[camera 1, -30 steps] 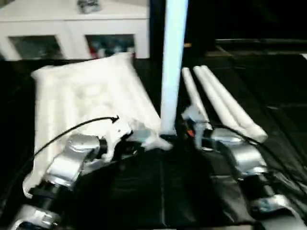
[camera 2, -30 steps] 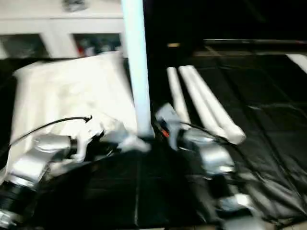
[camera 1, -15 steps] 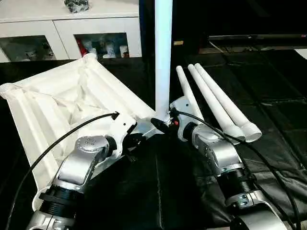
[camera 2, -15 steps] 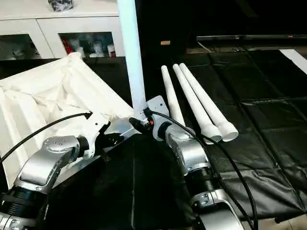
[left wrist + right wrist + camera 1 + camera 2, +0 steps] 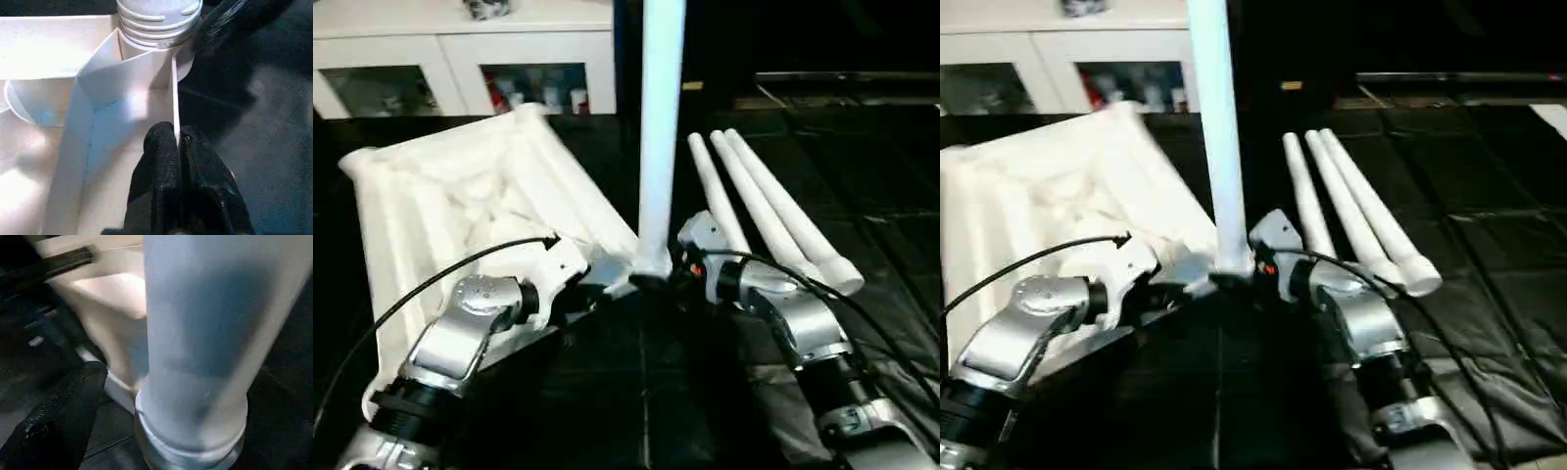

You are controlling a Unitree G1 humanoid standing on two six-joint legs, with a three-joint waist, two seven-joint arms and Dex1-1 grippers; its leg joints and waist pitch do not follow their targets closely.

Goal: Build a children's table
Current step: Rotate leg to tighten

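The table top [image 5: 460,206] lies ribbed side up on the black floor mat [image 5: 881,196], exposing its sockets. One leg [image 5: 661,127] stands upright in the near corner socket. The left hand [image 5: 178,147] clamps the rim, steadying it; the right hand [image 5: 680,266] stands open beside the leg. Three spare legs [image 5: 764,206] lie alongside.

White plastic table top [image 5: 460,206], ribbed on its upturned underside, with paler cream shading in the recesses; upright leg [image 5: 661,127] white with a pale blue cast, ringed by fine ridges at its base; three loose legs [image 5: 764,211] plain white, lying on a black mat [image 5: 862,166] quilted into square panels; left gripper [image 5: 178,147] with matt black fingers; right gripper [image 5: 683,279] black, with a small red-orange spot on its white housing; forearms [image 5: 803,328] brushed silver with black ribbed cuffs; cables [image 5: 431,284] black; cabinet [image 5: 460,49] white, its glass doors showing red and white items inside.
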